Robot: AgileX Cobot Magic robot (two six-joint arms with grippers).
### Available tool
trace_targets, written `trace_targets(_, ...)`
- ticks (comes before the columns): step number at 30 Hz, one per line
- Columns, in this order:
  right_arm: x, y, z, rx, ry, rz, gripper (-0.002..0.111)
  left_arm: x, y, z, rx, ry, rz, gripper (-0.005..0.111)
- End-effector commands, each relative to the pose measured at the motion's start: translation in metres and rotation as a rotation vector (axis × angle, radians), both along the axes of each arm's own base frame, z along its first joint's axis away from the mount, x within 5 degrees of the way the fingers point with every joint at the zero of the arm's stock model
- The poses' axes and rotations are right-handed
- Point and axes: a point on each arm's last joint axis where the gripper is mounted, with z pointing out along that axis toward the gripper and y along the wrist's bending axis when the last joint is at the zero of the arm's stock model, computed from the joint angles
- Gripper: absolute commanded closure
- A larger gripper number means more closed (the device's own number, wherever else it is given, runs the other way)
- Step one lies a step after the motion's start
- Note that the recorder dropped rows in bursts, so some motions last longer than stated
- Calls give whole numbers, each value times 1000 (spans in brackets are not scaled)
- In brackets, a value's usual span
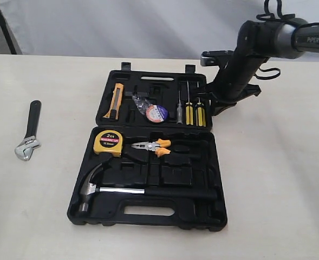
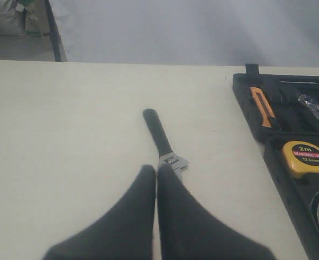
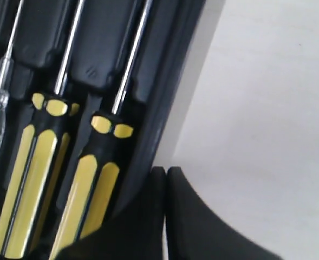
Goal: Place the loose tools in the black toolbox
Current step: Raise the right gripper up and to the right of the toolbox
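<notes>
- toolbox: matt black moulded plastic
- claw hammer: polished steel head and shaft, matt grip
- adjustable wrench: bright metal head
- screwdrivers: glossy plastic handles
- table: smooth, matt

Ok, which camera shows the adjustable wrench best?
The exterior view: the whole adjustable wrench lies unobstructed on the table, left of the black toolbox. The left wrist view is closer, but the left pincer hides part of its head. The right wrist view does not show it.
</notes>
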Motion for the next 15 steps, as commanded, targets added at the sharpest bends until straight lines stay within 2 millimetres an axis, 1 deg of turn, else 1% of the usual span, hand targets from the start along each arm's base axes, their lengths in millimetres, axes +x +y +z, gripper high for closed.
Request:
trace_targets(1, 5, 2, 0, 38, -44, -1, 108, -2, 0, -1, -27, -5, 1, 105)
trace_targets(5, 6, 4, 1, 56, -51, 15, 108, -2, 0, -1, -27, -5, 1, 105)
trace_targets(7, 5, 2, 9, 51, -55, 20, 108, -2, 0, -1, -27, -5, 1, 105)
trace_targets(8, 5, -1, 26, 43, -69, 11, 108, -2, 0, -1, -27, -5, 1, 105)
trace_targets(9, 5, -2, 37, 49, -74, -2, 108, -2, 0, -1, -27, -5, 1, 105)
trace_targets(10, 4, -1, 60, 66, -77, -27, 108, -2, 0, -1, -27, -5, 1, 105)
trace_targets(12, 2, 13, 81, 79, -83, -2, 108, -2, 0, -1, -27, -5, 1, 105)
trace_targets(13, -1, 25, 89, 79, -77, 23, 108, -2, 0, -1, -27, -5, 1, 105)
trace_targets(14, -7, 53, 100, 83, -69, 92, 108, -2, 0, -1, -27, -5, 1, 105)
trace_targets(15, -12, 71, 105, 86, -68, 130, 108, -2, 0, -1, -27, -5, 1, 105)
